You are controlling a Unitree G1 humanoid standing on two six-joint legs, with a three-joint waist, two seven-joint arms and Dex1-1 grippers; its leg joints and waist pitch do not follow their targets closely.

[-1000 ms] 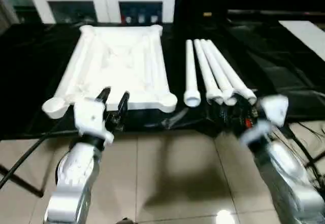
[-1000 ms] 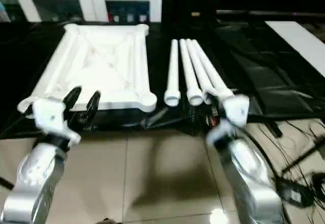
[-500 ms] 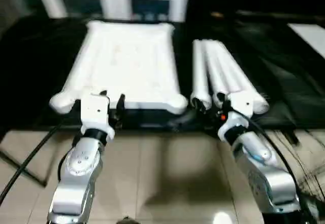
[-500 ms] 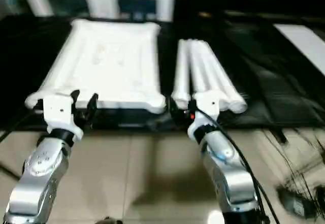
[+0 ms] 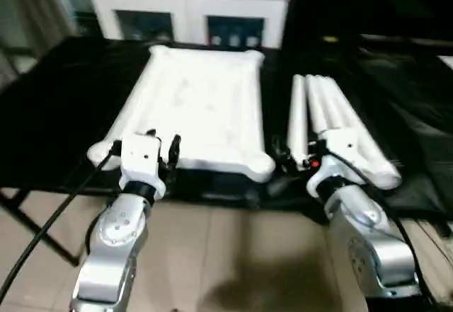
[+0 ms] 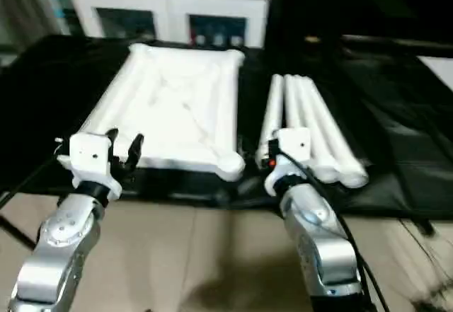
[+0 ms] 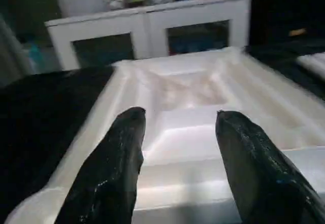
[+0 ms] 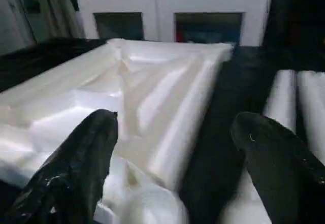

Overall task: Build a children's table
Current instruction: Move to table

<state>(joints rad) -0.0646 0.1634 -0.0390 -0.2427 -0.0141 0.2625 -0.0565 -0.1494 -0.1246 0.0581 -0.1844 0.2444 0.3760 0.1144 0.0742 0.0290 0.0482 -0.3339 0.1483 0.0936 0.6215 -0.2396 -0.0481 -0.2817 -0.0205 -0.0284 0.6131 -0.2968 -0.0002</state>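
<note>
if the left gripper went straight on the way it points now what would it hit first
Most likely the near edge of the tabletop: the open left gripper points right at it, though depth is unclear.

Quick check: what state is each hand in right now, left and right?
Left hand: open, holding nothing, in front of the white plastic ribbed tabletop.
Right hand: open wide, holding nothing.

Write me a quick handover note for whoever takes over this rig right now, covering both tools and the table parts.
Left tool: open, empty, at the near edge of the tabletop.
Right tool: open wide, empty, by the near ends of the legs.
Tabletop lies underside up on the black-covered bench; four legs lie side by side to its right.
Done: nothing assembled yet.
Left: fit all four legs into the corner sockets.
</note>
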